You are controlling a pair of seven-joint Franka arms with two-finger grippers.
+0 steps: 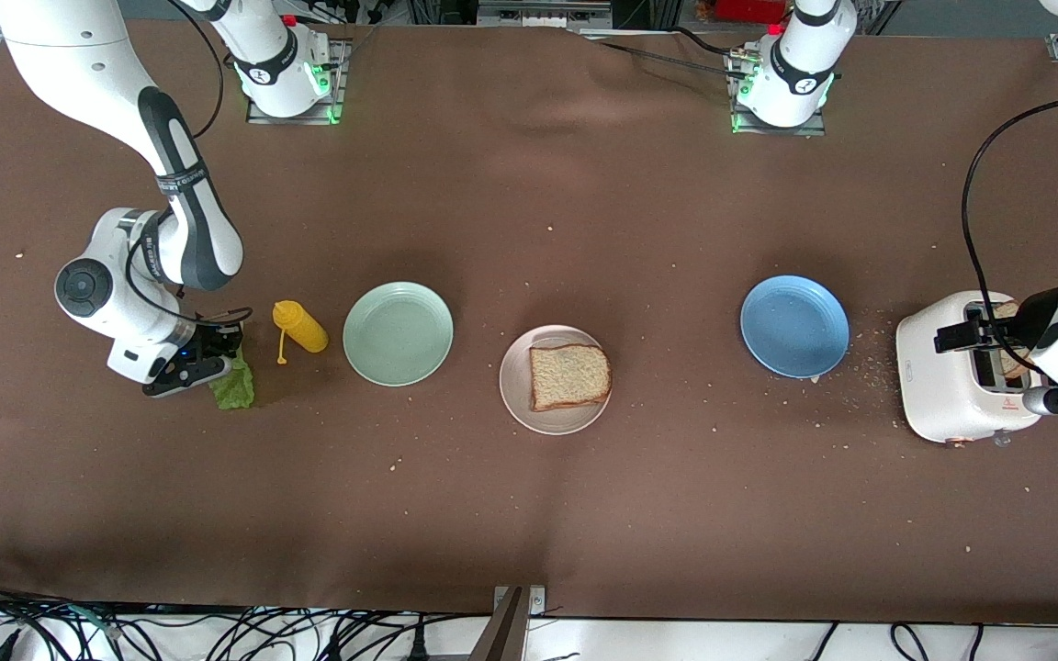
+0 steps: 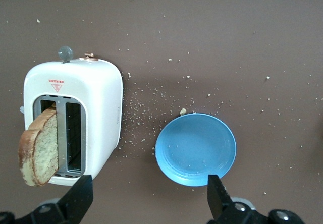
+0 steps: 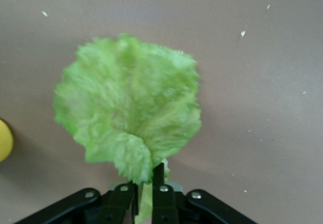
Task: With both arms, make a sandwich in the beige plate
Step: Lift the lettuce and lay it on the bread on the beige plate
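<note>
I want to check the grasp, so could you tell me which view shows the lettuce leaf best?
The right wrist view: the lettuce leaf fills it, its stem pinched by the right end effector. The front view shows only an edge; the left wrist view shows none.

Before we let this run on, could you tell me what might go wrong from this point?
1. The right gripper is shut on the lettuce leaf only at its narrow stem edge, so the leaf might tear or slip when lifted.
2. The bread slice in the toaster leans out of its slot, and the open left gripper may close off-centre and drop it.
3. The yellow bottle lies beside the lettuce; the right arm could knock it.
</note>
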